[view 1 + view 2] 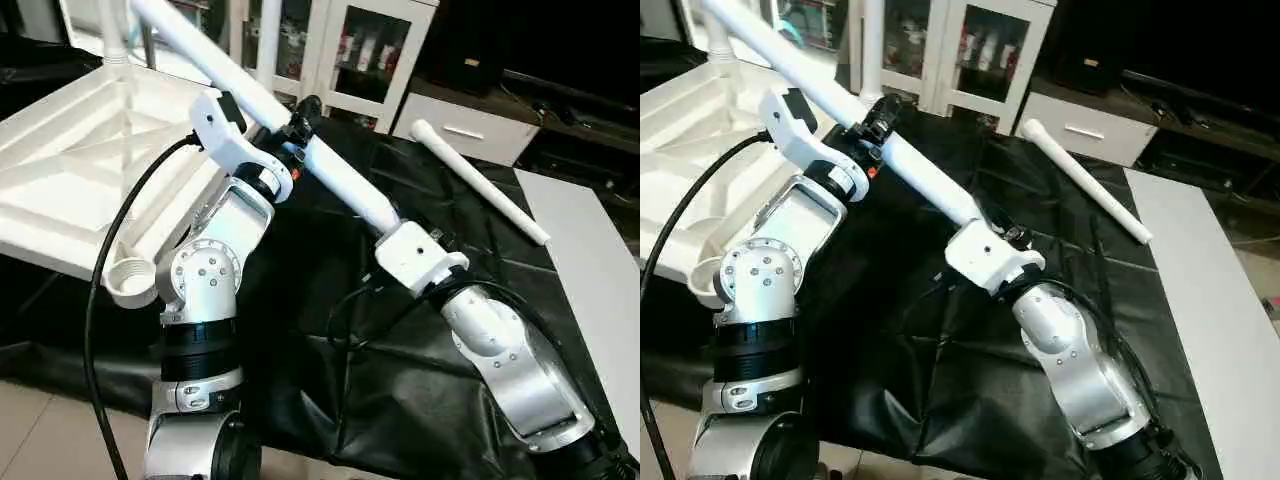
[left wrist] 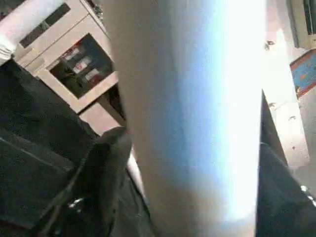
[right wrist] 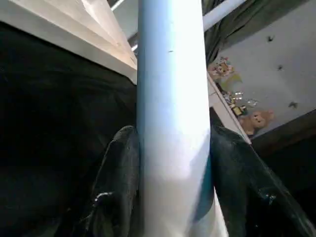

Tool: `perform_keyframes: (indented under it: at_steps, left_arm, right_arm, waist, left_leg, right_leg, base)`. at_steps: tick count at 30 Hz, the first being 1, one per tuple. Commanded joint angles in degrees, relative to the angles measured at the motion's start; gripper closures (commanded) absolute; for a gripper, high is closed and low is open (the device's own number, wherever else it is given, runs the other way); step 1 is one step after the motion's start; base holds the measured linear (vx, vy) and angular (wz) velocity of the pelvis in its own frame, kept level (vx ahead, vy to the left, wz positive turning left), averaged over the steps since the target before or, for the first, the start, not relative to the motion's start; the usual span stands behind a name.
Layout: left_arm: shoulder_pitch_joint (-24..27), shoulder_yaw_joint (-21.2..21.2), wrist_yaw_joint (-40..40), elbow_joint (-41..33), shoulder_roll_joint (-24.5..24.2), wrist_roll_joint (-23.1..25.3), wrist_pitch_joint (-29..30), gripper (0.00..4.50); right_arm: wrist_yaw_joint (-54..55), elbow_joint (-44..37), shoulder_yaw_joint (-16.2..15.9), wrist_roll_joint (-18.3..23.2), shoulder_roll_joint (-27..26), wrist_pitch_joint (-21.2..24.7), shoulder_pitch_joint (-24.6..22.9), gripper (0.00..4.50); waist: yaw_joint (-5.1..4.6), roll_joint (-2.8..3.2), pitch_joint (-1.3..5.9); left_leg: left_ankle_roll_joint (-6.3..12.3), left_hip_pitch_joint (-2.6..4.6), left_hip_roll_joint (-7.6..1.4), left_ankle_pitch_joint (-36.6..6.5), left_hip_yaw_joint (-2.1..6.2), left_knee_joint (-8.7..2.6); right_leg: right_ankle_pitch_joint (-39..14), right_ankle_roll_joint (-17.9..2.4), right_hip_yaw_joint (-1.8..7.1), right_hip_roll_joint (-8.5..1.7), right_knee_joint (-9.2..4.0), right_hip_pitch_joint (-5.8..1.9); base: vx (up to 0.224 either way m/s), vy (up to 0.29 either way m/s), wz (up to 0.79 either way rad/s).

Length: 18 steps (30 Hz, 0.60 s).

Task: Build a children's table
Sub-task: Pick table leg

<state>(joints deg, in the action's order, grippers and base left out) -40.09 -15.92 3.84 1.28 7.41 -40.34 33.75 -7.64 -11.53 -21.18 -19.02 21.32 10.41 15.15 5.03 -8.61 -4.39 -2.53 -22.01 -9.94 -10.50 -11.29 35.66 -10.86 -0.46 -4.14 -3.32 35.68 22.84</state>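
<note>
Both sets of jaws hold one long white leg (image 1: 335, 175), which slants through the air from 11 o'clock down toward the centre of the head view. The right gripper (image 3: 170, 168) has its black fingers (image 3: 118, 177) pressed against both sides of the tube at its lower end, clamped on it. The left gripper (image 1: 300, 120) sits further up the same leg, a finger on each flank of the tube in its wrist view, closed around it. Below them a crumpled black cloth (image 1: 400, 360) covers the counter (image 1: 590, 270), whose bare pale top shows at 3 o'clock. At 9 o'clock the white tabletop (image 1: 80, 160) lies underside up on the cloth, its ribs crossing and a round corner socket (image 1: 130, 275) facing the robot, just beside the left forearm. A second leg (image 1: 480, 180) lies on the cloth at 1 o'clock, well apart from the held one. Beyond the counter, at 12 o'clock, stands a white cabinet (image 1: 370, 50) with glass doors, and a low white drawer unit (image 1: 470, 130) to its right.
</note>
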Motion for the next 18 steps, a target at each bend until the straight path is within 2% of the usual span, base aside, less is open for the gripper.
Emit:
perform_keyframes:
  at_steps: [1, 5, 7, 10, 14, 16, 18]
  left_arm:
    - [-0.6, -0.7, 1.5, 1.8, 1.3, 0.3, -0.3, 1.52]
    - [-0.7, -1.2, 2.4, 2.5, 1.5, 0.3, -0.9, 1.74]
    - [-0.6, -1.5, 3.6, 2.9, 1.6, 0.4, -1.2, 2.04]
    - [-0.5, -1.9, 3.9, 3.3, 1.5, 0.4, -1.6, 2.10]
    - [-0.5, -1.9, 3.8, 3.5, 1.2, 0.6, -1.9, 2.41]
    - [-0.5, -1.8, 3.9, 3.2, 1.2, 0.6, -2.0, 2.47]
    - [-0.5, -1.6, 3.9, 3.1, 1.0, 0.7, -2.0, 2.50]
  right_arm:
    - [2.9, -0.6, 1.5, -1.5, 0.4, -1.6, 0.5, 2.70]
    - [3.5, -0.4, 1.5, -2.9, -0.1, -2.3, 0.3, 2.70]
    - [3.6, -0.1, 1.9, -3.6, -0.3, -2.8, 0.3, 2.70]
    - [3.6, 0.2, 2.1, -3.7, -0.3, -3.0, 0.4, 2.70]
    - [3.4, 0.5, 2.3, -4.1, -0.6, -3.4, 0.4, 2.70]
    - [3.4, 0.8, 2.3, -4.2, -0.8, -3.6, 0.6, 2.70]
    - [3.4, 1.0, 2.3, -4.3, -0.8, -3.7, 0.7, 2.70]
  waist:
    - [-0.15, 1.32, 4.07]
    - [-0.19, 1.47, 4.06]
    - [-0.18, 1.41, 4.08]
    - [-0.17, 1.44, 4.10]
    - [-0.18, 1.46, 4.11]
    - [-0.19, 1.20, 4.10]
    - [-0.12, 1.28, 4.12]
  left_leg:
    - [-4.05, 1.61, -3.67, -13.0, 2.42, -4.66]
    - [-4.08, 1.75, -3.80, -13.4, 2.47, -4.74]
    - [-4.09, 1.73, -3.79, -13.5, 2.44, -4.71]
    - [-4.09, 1.79, -3.79, -13.4, 2.42, -4.68]
    - [-3.99, 1.78, -3.78, -13.2, 2.39, -4.67]
    - [-3.90, 1.77, -3.78, -13.1, 2.34, -4.62]
    - [-3.91, 1.85, -3.80, -12.9, 2.33, -4.61]
  right_leg:
    - [-10.4, -3.7, 3.56, -5.10, -4.43, -2.33]
    - [-9.9, -4.2, 3.54, -5.12, -4.34, -2.35]
    - [-9.7, -4.5, 3.57, -5.11, -4.29, -2.40]
    - [-9.1, -4.8, 3.57, -5.13, -4.21, -2.41]
    - [-8.7, -4.9, 3.60, -5.11, -4.16, -2.46]
    - [-8.9, -5.0, 3.61, -5.15, -4.19, -2.44]
    - [-8.9, -5.0, 3.61, -5.16, -4.14, -2.41]
  base:
    - [0.000, 0.000, 0.00]
    - [0.000, 0.000, 0.00]
    - [0.000, 0.000, 0.00]
    - [0.000, 0.000, 0.00]
    - [0.000, 0.000, 0.00]
    - [0.000, 0.000, 0.00]
    - [0.000, 0.000, 0.00]
